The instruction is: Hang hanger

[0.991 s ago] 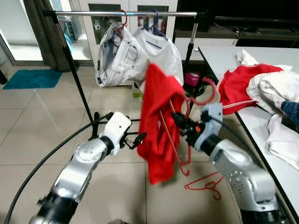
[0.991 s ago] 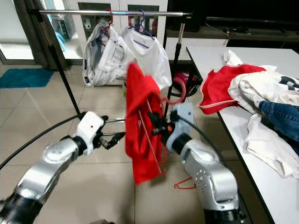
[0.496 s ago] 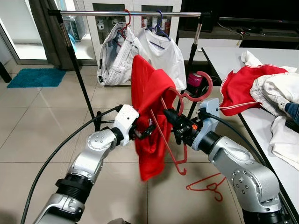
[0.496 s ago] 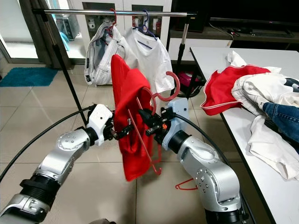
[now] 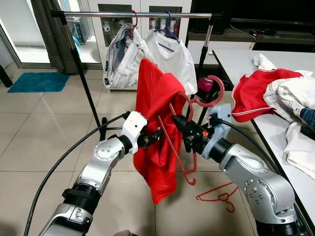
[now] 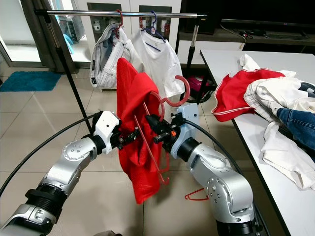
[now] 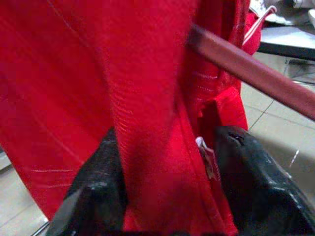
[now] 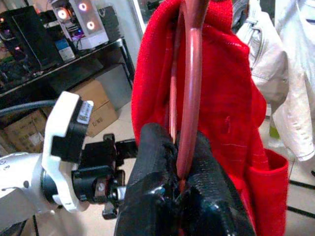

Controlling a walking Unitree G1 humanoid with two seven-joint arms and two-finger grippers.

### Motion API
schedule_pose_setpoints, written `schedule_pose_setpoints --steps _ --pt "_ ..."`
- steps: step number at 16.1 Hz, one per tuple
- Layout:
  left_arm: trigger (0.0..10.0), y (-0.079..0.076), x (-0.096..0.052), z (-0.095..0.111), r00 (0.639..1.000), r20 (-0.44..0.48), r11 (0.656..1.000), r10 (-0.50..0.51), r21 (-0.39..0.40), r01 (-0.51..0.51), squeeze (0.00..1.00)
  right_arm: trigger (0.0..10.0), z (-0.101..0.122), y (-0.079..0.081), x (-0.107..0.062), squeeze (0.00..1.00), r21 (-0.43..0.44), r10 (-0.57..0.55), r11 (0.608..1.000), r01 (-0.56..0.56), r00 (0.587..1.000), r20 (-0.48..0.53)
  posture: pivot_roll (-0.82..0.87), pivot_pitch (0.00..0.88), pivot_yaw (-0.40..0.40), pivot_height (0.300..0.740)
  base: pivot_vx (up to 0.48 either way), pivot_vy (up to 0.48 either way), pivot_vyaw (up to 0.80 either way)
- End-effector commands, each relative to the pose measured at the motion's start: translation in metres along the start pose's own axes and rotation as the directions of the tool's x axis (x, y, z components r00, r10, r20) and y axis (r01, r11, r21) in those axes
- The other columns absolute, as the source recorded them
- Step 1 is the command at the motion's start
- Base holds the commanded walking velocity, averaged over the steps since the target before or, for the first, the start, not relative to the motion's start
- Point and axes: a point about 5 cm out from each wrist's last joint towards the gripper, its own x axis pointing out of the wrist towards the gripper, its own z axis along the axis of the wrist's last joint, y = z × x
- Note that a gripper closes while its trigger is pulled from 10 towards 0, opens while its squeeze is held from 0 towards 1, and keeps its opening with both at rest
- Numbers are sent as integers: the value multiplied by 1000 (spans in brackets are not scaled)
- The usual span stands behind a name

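We clamp red hanger [image 5: 189, 147] in right gripper [image 5: 181, 129]; left gripper [image 5: 153, 136] is open around red garment [image 5: 157, 105].

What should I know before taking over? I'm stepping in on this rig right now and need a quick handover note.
Right gripper: shut on the red hanger, held up in front of the robot.
Left gripper: open around the red garment draped over that hanger.
Clothes rail: stands ahead, already carrying white jeans and a white t-shirt.
A second red hanger lies on the floor; more clothes sit piled on the table.
Done: garment partly on the hanger.
Left: settle it, then hook the hanger on the rail.
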Motion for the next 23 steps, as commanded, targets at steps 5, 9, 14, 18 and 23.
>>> schedule_pose_setpoints --steps 5,9,14,18,23 --pt "0 4 0 3 1000 20 1000 4 2 -4 0 10000 12 0 -1 0 -8 -7 1000 7 999 48 -117 0 18 740 0 0 0" --pt "0 7 -3 5 999 35 1000 12 -7 -12 0 10000 12 -1 -1 0 -4 -19 1000 19 999 46 -116 0 20 740 0 0 0" --pt "0 11 -12 17 994 106 999 5 -40 -1 0 10000 9 -8 -2 0 8 -71 997 71 997 36 -116 0 19 740 0 0 0" --pt "0 12 -27 33 991 132 999 -32 23 29 0 10000 4 -13 -2 0 16 -111 994 111 994 21 -103 0 18 740 0 0 0" --pt "0 18 -38 51 997 68 991 -47 130 38 0 10000 -29 -13 2 0 11 -122 992 128 965 -234 -99 0 17 740 0 0 0"
